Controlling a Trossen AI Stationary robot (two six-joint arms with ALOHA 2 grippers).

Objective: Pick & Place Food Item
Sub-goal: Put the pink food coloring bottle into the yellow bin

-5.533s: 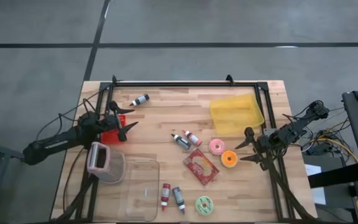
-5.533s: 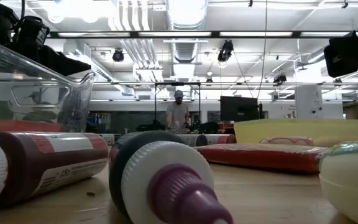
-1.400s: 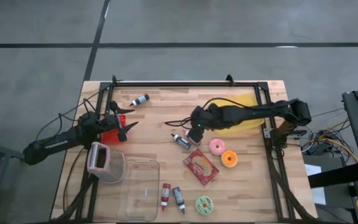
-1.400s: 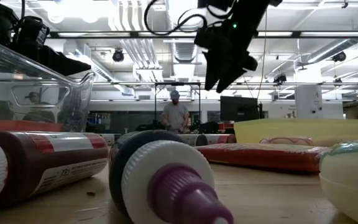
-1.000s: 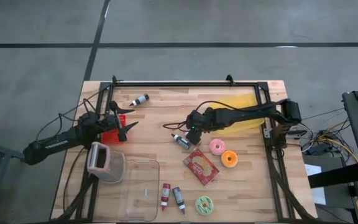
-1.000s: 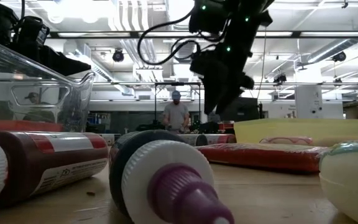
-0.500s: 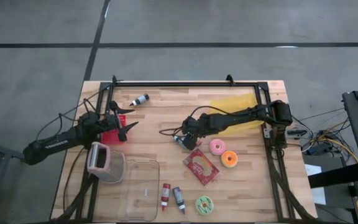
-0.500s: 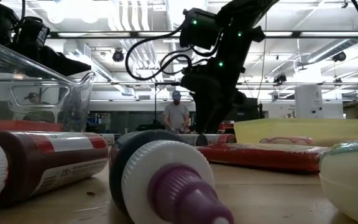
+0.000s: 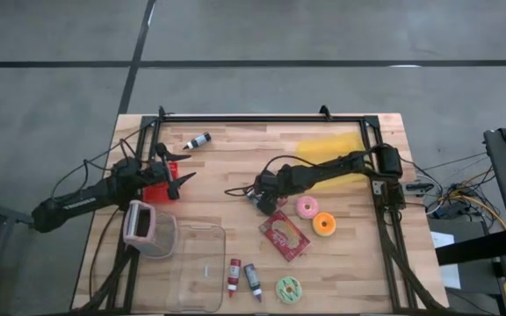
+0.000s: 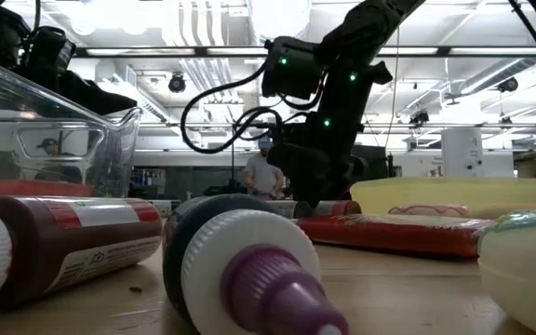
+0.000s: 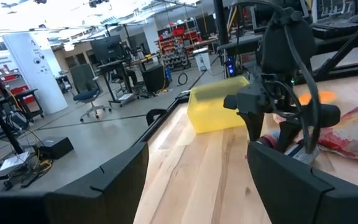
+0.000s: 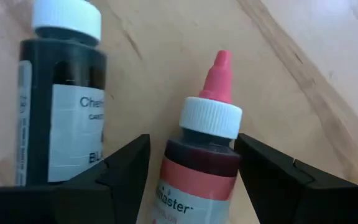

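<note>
Right hand (image 9: 259, 195): lowered at tabletop (image 9: 227, 158) centre, fingers spread astride red food-colouring bottle (image 12: 194, 168), unclenched; grasp imminent.

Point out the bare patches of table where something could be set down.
Bare wood lies between the small bottle by the far rail and the yellow tray, and right of the orange donut. It is crowded around the right gripper and the red packet.

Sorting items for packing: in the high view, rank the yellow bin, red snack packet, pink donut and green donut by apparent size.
1. yellow bin, partly hidden by the right arm
2. red snack packet
3. pink donut and green donut: look alike
</note>
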